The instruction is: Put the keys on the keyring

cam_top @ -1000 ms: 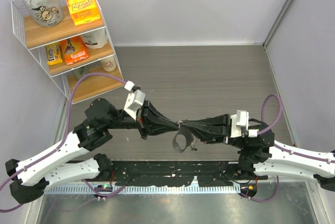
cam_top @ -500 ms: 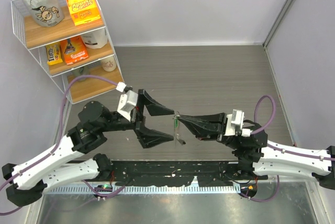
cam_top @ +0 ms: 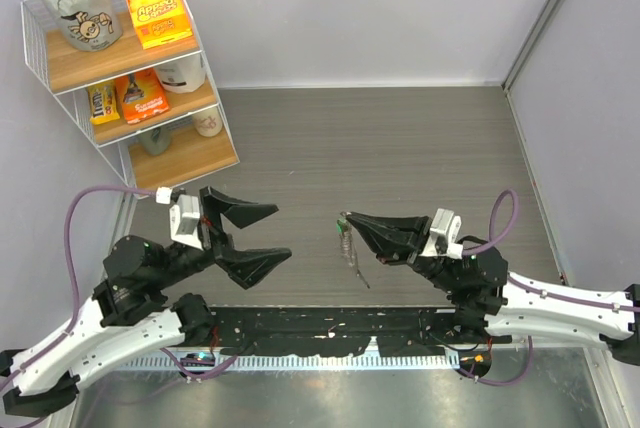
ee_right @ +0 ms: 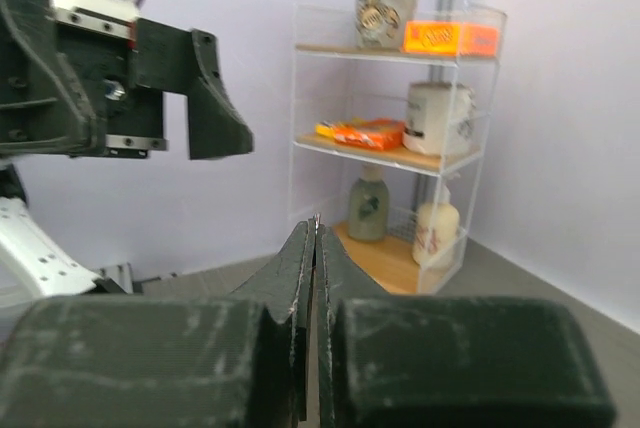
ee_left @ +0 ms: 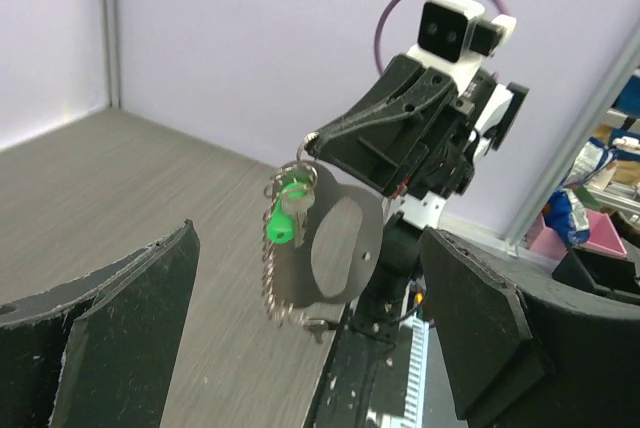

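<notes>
Right gripper (cam_top: 347, 218) clamped shut on the silvery chain keyring (ee_left: 268, 273), dangling it above the worktop (cam_top: 400, 148) so the green-headed metal key (ee_left: 285, 216) hangs clear; left gripper (cam_top: 281, 231), at its nine o'clock, gapes wide, empty.

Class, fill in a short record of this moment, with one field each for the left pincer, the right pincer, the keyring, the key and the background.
Left pincer: open, empty, apart from the keyring
Right pincer: shut on the keyring's top
Keyring: silvery chain dangling from the right pincer's tips
Key: green-headed, hanging beside the chain
Background: stocked wire shelf, far left corner
</notes>
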Tool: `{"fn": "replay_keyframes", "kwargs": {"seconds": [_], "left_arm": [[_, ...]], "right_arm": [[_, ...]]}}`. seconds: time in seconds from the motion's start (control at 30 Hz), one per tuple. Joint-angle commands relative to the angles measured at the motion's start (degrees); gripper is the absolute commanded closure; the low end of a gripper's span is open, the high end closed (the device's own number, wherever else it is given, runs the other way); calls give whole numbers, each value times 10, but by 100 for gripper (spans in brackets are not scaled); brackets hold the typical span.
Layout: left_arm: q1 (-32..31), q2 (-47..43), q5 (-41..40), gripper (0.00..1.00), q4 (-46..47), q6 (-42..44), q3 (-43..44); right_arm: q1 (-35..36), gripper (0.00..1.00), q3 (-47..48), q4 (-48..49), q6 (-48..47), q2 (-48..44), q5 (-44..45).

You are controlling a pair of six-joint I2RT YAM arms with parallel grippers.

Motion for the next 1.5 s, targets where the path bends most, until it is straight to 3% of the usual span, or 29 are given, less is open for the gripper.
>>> {"fn": "replay_keyframes", "kwargs": {"seconds": [0.0, 0.2, 0.3, 0.63, 0.77, 1.0, 1.1, 1.23, 1.37, 1.4, 1.47], "left_arm": [[1, -27, -47, 1, -31, -24, -29], [1, -65, -61, 0, -32, -53, -83], [1, -71, -70, 0, -21, -68, -110], [1, -91, -93, 0, -58, -84, -128], [1, -120, -106, 0, -69, -84, -138], [1, -148, -122, 0, -96, -84, -139], [1, -156, -121, 0, -103, -84, -140], [1, -159, -116, 0, -106, -83, -142], [1, -158, -122, 1, -118, -76, -134], [1, -156, -124, 0, -122, -71, -131], [1, -150, -133, 0, -133, -62, -122]], "right_arm": [[2, 95, -7, -45, -22, -21, 99], [-3, 95, -19, -157, -33, -33, 211], [-18, 95, -34, -143, -6, 1, 218], [-175, 95, -45, -43, 178, 257, 130], [-191, 95, 9, -46, 208, 374, 110], [-206, 87, 88, -34, 228, 484, 97], [-207, 78, 112, -36, 225, 511, 89], [-208, 54, 140, -61, 215, 518, 64], [-207, 22, 144, -91, 201, 471, 55], [-207, 5, 145, -113, 202, 460, 63], [-207, 5, 155, -166, 199, 429, 82]]}}
